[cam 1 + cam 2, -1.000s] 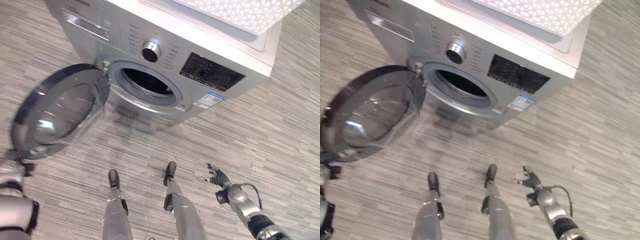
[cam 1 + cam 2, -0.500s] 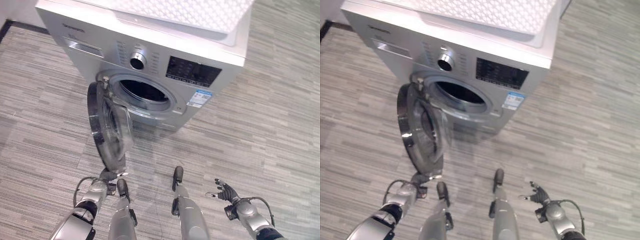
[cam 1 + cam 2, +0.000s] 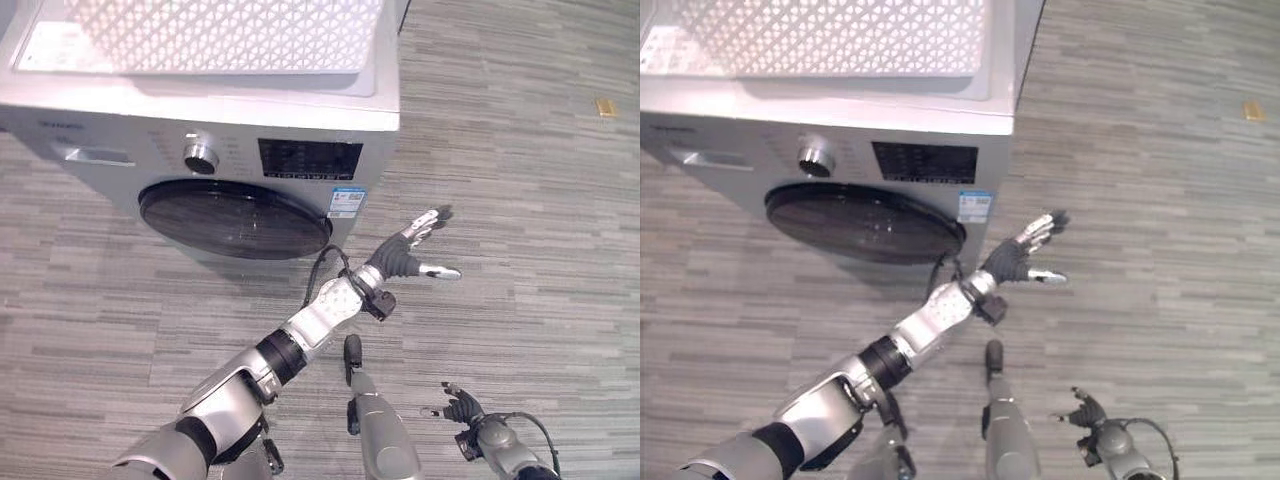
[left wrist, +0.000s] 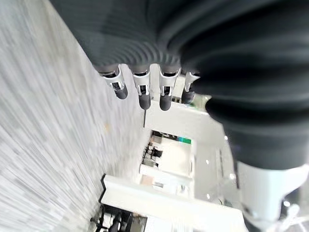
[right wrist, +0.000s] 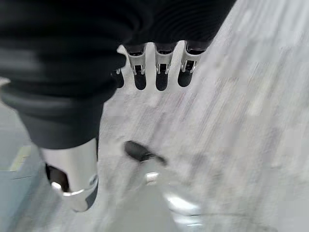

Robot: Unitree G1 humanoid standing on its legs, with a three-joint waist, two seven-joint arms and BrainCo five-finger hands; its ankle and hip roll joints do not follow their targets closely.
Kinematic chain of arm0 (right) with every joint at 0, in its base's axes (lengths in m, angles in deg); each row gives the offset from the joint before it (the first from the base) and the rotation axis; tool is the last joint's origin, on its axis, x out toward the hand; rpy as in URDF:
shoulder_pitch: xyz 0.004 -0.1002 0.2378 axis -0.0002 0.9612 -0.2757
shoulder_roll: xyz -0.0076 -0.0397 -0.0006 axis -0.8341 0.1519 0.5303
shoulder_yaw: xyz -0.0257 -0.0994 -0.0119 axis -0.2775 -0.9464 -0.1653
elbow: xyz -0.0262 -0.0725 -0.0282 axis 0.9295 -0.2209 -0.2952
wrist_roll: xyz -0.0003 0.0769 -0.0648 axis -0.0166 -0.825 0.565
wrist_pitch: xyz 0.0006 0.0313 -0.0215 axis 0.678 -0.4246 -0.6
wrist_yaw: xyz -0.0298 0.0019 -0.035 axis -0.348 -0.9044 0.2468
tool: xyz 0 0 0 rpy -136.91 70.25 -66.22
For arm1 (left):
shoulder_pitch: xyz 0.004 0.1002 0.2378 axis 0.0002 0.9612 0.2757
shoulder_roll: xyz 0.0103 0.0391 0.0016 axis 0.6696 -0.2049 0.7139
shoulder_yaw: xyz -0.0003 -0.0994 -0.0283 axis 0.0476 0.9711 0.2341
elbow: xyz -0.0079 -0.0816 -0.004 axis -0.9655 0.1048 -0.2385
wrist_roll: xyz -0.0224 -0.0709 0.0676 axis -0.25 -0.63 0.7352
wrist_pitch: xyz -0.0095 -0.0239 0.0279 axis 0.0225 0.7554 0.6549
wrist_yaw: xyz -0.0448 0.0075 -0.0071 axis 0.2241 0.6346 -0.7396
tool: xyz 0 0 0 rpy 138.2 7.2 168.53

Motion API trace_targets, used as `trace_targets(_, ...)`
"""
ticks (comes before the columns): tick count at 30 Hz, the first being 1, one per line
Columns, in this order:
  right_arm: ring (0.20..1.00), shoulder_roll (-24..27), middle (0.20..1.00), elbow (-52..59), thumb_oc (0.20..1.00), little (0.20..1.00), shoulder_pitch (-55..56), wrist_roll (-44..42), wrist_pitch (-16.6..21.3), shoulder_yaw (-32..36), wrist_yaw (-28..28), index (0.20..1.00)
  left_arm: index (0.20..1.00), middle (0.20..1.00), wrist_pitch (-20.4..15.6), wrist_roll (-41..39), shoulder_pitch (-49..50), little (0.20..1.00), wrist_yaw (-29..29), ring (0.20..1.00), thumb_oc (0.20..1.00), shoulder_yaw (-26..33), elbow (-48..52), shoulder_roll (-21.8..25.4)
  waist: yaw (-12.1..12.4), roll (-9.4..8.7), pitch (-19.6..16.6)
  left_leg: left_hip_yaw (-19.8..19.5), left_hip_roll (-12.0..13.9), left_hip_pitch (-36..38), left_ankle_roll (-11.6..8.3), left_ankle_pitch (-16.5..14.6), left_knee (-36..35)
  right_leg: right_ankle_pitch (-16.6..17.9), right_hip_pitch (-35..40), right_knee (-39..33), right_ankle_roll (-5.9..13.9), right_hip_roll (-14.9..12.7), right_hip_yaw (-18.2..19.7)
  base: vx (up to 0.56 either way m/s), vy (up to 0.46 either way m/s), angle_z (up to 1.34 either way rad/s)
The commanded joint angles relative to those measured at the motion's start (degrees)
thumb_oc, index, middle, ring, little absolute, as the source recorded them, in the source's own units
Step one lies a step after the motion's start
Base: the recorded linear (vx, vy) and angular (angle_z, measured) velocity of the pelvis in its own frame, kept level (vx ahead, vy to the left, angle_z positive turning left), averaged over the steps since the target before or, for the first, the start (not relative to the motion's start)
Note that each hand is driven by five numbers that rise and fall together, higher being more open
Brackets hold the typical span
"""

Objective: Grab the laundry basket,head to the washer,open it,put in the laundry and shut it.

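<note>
White lattice laundry basket (image 3: pixel 215 35) sits on top of the washer (image 3: pixel 385 110), whose round door (image 3: pixel 235 218) is closed. Left hand (image 3: pixel 408 252) hangs beside it, fingers spread; right hand (image 3: pixel 462 409) low, fingers relaxed, empty.

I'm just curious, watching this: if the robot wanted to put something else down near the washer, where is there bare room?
The floor right of the washer is bare apart from a small yellowish object farther off. Floor left of the washer door is bare too. The washer's top is crowded: the white basket covers most of it. The open left hand hangs beside the door, the right hand low.
</note>
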Motion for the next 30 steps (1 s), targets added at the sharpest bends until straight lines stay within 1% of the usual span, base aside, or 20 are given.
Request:
trace_targets(1,1.0,0.9,1.0,-1.0,1.0,1.0,-0.4,-0.5,1.0,0.5,0.2,1.0,1.0,1.0,-3.2,1.6,2.7,1.0,-3.2,1.0,1.0,2.2,1.4,4.5,1.4,-1.11,0.7,-1.2,4.6,-1.0,-3.61,-0.5,1.4,-6.3,3.2,1.6,5.48,-3.8,0.9,0.0,0.0,0.0)
trace_targets(2,1.0,0.9,1.0,-1.0,1.0,1.0,-0.4,-0.5,1.0,0.5,0.2,1.0,1.0,1.0,-3.2,1.6,2.7,1.0,-3.2,1.0,1.0,2.2,1.4,4.5,1.4,-1.12,0.7,-1.2,4.6,-1.0,-3.61,-0.5,1.4,-6.3,3.2,1.6,5.48,-3.8,0.9,0.02,0.011,0.06)
trace_targets(3,1.0,0.9,1.0,-2.1,1.0,1.0,-0.3,0.0,1.0,1.2,-0.4,1.0,1.0,1.0,-3.3,2.9,7.2,1.0,-5.9,1.0,1.0,1.6,4.0,9.6,2.2,-0.29,0.7,-1.1,4.6,-0.6,-3.65,-0.5,1.5,-6.4,3.8,1.6,5.44,-4.0,0.6,0.02,0.008,0.08)
trace_targets(5,1.0,0.9,1.0,-3.8,1.0,1.0,0.1,0.3,1.1,1.8,-0.8,1.0,1.0,1.0,-3.4,3.0,12.5,1.0,-8.5,1.0,1.0,2.0,6.0,15.1,2.9,0.31,0.6,-1.2,4.5,-0.2,-3.7,-0.6,1.5,-6.6,4.3,1.7,5.4,-4.1,0.3,0.01,0.004,0.02)
trace_targets(7,1.0,0.7,1.0,-8.1,1.0,1.0,0.1,1.2,1.2,2.7,-1.2,1.0,1.0,1.0,-3.7,4.3,20.7,1.0,-10.8,1.0,1.0,3.6,6.1,21.8,4.4,1.38,0.4,-1.7,4.3,0.2,-3.63,-0.7,1.7,-7.0,5.4,1.7,5.25,-4.0,-0.1,0.01,0.0,0.03)
trace_targets(9,1.0,0.7,1.0,-10.6,1.0,1.0,0.3,2.3,1.2,2.9,-1.3,1.0,1.0,1.0,-4.4,4.7,26.6,1.0,-11.8,1.0,1.0,5.9,4.1,24.0,5.4,1.87,0.0,-2.1,4.2,0.8,-3.59,-0.9,1.8,-7.4,6.4,1.7,5.14,-4.0,-0.6,0.03,-0.001,0.08)
trace_targets(10,1.0,0.6,1.0,-10.6,1.0,1.0,0.3,2.3,1.3,2.9,-1.3,1.0,1.0,1.0,-4.4,4.7,26.6,1.0,-11.8,1.0,1.0,5.9,4.1,24.0,5.4,1.86,0.0,-2.2,4.2,0.8,-3.59,-0.9,1.8,-7.4,6.5,1.7,5.15,-4.0,-0.6,0.02,-0.014,0.08)
trace_targets(12,1.0,0.3,1.0,-12.7,1.0,1.0,1.0,2.7,1.4,3.5,-1.1,1.0,1.0,1.0,-4.4,3.1,32.8,1.0,-12.3,1.0,1.0,9.9,1.2,23.8,6.6,2.12,-0.5,-2.8,4.0,1.5,-3.5,-0.9,1.9,-7.9,8.1,1.6,5.08,-4.0,-1.3,0.02,-0.039,0.15)
trace_targets(14,1.0,0.1,1.0,-14.1,1.0,1.0,1.8,3.3,1.4,4.5,-1.1,1.0,1.0,1.0,-3.9,3.8,37.8,1.0,-11.5,1.0,1.0,14.0,-5.6,22.0,7.5,2.44,-1.0,-3.5,3.8,2.3,-3.36,-1.1,2.0,-8.4,9.6,1.6,5.02,-4.1,-1.8,0.03,-0.043,0.16)
trace_targets(16,1.0,-0.3,1.0,-15.7,1.0,1.0,2.4,3.4,1.2,5.8,-0.8,1.0,1.0,1.0,-3.2,6.0,40.8,1.0,-9.1,1.0,1.0,18.6,-13.8,19.4,8.6,2.8,-1.6,-4.2,3.5,3.4,-3.22,-1.2,2.0,-8.8,11.4,1.6,4.94,-4.3,-2.8,0.02,-0.039,0.17)
trace_targets(17,1.0,-0.3,1.0,-15.7,1.0,1.0,2.4,3.4,1.2,5.8,-0.8,1.0,1.0,1.0,-3.2,6.0,40.8,1.0,-9.1,1.0,1.0,18.6,-13.8,19.4,8.6,2.81,-1.6,-4.2,3.5,3.4,-3.22,-1.2,2.0,-8.8,11.4,1.6,4.94,-4.3,-2.8,0.01,-0.027,0.25)
trace_targets(18,1.0,-0.5,1.0,-16.5,1.0,1.0,2.4,3.5,1.2,6.3,-0.5,1.0,1.0,1.0,-3.2,8.2,41.3,1.0,-7.3,1.0,1.0,20.5,-18.4,18.2,9.1,2.9,-2.0,-4.6,3.3,3.9,-3.1,-1.3,2.0,-9.0,12.2,1.6,4.91,-4.4,-3.1,0.02,-0.049,0.22)
trace_targets(19,1.0,-1.7,1.0,-18.3,1.0,1.0,2.9,3.6,1.0,7.9,0.3,1.0,1.0,1.0,-2.5,13.5,40.9,1.0,-1.9,1.0,1.0,27.2,-31.2,14.4,10.3,2.88,-3.4,-5.3,2.8,5.5,-2.8,-1.7,2.0,-9.5,14.4,1.7,4.92,-4.7,-4.2,0.04,-0.061,0.12)
trace_targets(20,1.0,-2.4,1.0,-19.1,1.0,1.0,3.0,3.5,1.0,8.6,0.5,1.0,1.0,1.0,-1.8,13.9,40.7,1.0,-0.5,1.0,1.0,30.1,-35.8,13.0,10.7,2.86,-3.9,-5.5,2.6,6.1,-2.74,-1.7,1.9,-9.7,15.2,1.7,4.97,-4.9,-4.7,0.03,-0.049,0.15)
trace_targets(21,1.0,-2.4,1.0,-19.1,1.0,1.0,3.0,3.5,1.0,8.6,0.5,1.0,1.0,1.0,-1.9,13.9,40.6,1.0,-0.5,1.0,1.0,30.1,-35.9,13.0,10.7,2.85,-4.1,-5.6,2.6,5.9,-2.72,-1.7,1.9,-9.6,15.0,1.7,4.95,-5.0,-4.7,0.02,-0.023,0.21)
trace_targets(23,1.0,-3.9,1.0,-20.7,1.0,1.0,3.5,3.4,0.7,9.6,0.9,1.0,1.0,1.0,-1.0,13.9,40.7,1.0,1.8,1.0,1.0,35.1,-42.0,11.3,11.4,2.68,-5.2,-5.9,2.3,7.2,-2.65,-1.8,1.5,-9.9,16.9,1.7,4.97,-5.3,-5.6,0.05,-0.029,0.15)
trace_targets(25,1.0,-5.1,1.0,-23.0,1.0,1.0,4.1,3.5,0.1,10.8,1.1,1.0,1.0,1.0,0.2,12.2,41.1,1.0,2.5,1.0,1.0,39.3,-46.1,9.7,12.0,2.5,-6.5,-6.4,1.9,8.4,-2.58,-2.1,1.3,-10.4,18.6,1.6,4.97,-5.5,-6.5,0.09,-0.037,0.11)
trace_targets(26,1.0,-6.0,1.0,-25.5,1.0,1.0,4.5,4.1,-0.6,11.6,1.4,1.0,1.0,1.0,0.7,10.2,41.5,1.0,2.8,1.0,1.0,41.9,-47.9,8.2,12.6,2.5,-7.7,-6.9,1.6,9.4,-2.48,-2.4,1.2,-10.7,20.3,1.6,5.09,-5.8,-7.5,0.08,-0.023,0.3)
trace_targets(27,1.0,-6.0,1.0,-25.5,1.0,1.0,4.5,4.1,-0.5,11.6,1.4,1.0,1.0,1.0,0.7,10.2,41.5,1.0,2.8,1.0,1.0,41.9,-47.9,8.2,12.5,2.5,-7.6,-6.9,1.6,9.5,-2.48,-2.4,1.1,-10.7,20.4,1.6,5.1,-5.8,-7.5,0.07,-0.006,0.31)
trace_targets(30,1.0,-6.9,1.0,-28.3,1.0,1.0,4.6,5.6,-1.6,11.7,1.7,1.0,1.0,1.0,0.8,8.8,41.9,1.0,2.4,1.0,1.0,41.7,-48.2,5.6,13.1,2.64,-9.0,-7.4,1.2,10.9,-2.28,-3.0,1.0,-11.2,22.5,1.6,5.17,-6.4,-8.9,0.05,0.012,0.13)
